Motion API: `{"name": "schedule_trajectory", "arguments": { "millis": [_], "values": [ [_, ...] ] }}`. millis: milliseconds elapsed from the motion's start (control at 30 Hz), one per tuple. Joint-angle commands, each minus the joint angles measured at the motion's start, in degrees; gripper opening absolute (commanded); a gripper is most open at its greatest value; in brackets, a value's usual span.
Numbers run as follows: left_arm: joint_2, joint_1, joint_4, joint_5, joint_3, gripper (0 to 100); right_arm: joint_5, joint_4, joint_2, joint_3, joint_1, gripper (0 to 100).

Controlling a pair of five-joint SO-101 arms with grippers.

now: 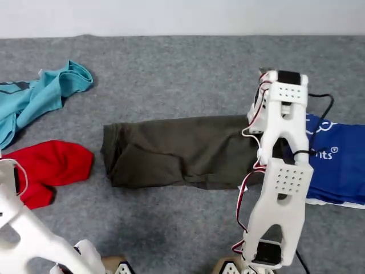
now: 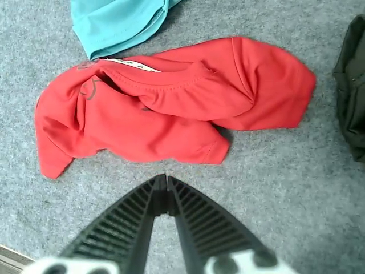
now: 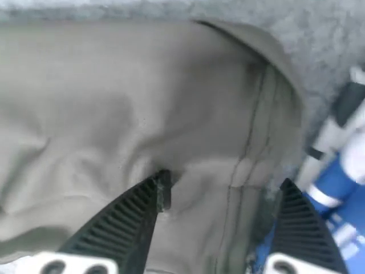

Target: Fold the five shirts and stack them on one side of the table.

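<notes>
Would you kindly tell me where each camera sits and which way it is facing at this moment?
High view: fixed above the table, looking down on it; the left arm and right arm show.
Left wrist view: on the left arm, looking down at the red shirt; the shut left gripper shows.
Right wrist view: on the right arm, close over the olive shirt; the open right gripper shows.
Shared: all three views show the olive shirt.

You've got a plain dark olive shirt point(image 1: 177, 151), a solid red shirt point(image 1: 48, 165), a teal shirt point(image 1: 40, 97) and a royal blue shirt point(image 1: 342, 165) with white lettering, all against the flecked grey surface point(image 1: 171, 68); your left pincer point(image 2: 166, 181) and right pincer point(image 3: 223, 182) are black, ribbed inside
</notes>
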Motion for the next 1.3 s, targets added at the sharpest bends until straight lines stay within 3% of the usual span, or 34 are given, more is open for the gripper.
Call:
{"name": "schedule_trajectory", "arguments": {
  "millis": [0,300,500,833,1067,1267],
  "values": [
    [-1.1,0.4,1.3,-0.4,-2.0,1,-0.7,2.1,2.1,-0.3,-1.0,29.6],
    [-1.1,0.2,1.3,-0.4,-2.0,1,-0.4,1.5,7.3,-0.3,-4.1,27.6],
    [-1.1,0.2,1.3,-0.4,-2.0,1,-0.2,1.8,5.8,-0.4,-4.3,0.3],
    [-1.5,0.2,1.3,-0.3,-2.0,1,10.1,2.5,-5.9,1.4,-5.7,0.9],
    [-1.6,0.1,1.3,-0.2,-1.9,1,15.6,2.4,-19.0,13.5,-16.9,0.9],
    [-1.6,0.1,1.4,1.0,-1.9,1,16.8,1.8,-23.5,15.1,-28.3,0.9]
  ]
}}
